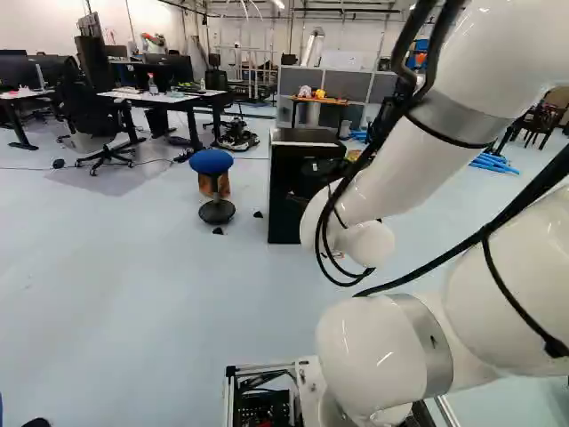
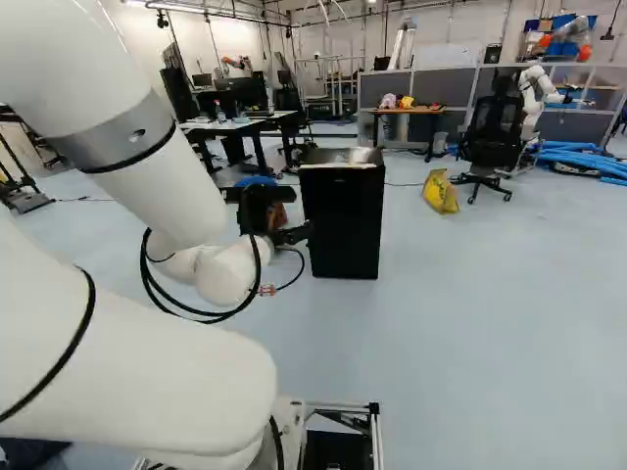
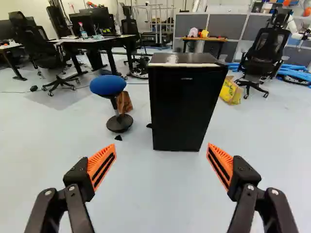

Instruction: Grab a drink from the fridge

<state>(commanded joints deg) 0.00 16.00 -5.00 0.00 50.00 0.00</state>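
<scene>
- A black office chair (image 3: 46, 56) stands at the far left of the room, beside the desks.
- Next comes a white-topped desk (image 1: 160, 100) with dark screens (image 3: 90, 22) and a bottle (image 3: 83, 33) on it.
- The white arm (image 2: 137, 377) reaches forward from the left side of the right base view.
- A stool (image 3: 108, 85) with a round blue seat and dark base stands upright on the floor, a brown paper bag (image 3: 124, 102) just beside it.
- The gripper (image 2: 277, 213) hangs left of the middle of the right base view, its two fingers spread wide, orange pads well apart and touching nothing.
- The fridge (image 3: 184, 107), a small black one, stands upright on the floor ahead of the gripper, in line with the gap between the fingertips and apart from them. Its door looks shut, so its inside is hidden.
- Farther back, a small wooden table (image 2: 421, 111) carries a pink thing and a yellow thing.
- A yellow bag (image 2: 441, 192) lies on the floor beyond the fridge, to its right.
- Another black chair (image 2: 493, 137) stands near the bag.
- Behind it are another robot (image 2: 534, 96), white, and blue tubes (image 2: 578, 157) on the floor.
</scene>
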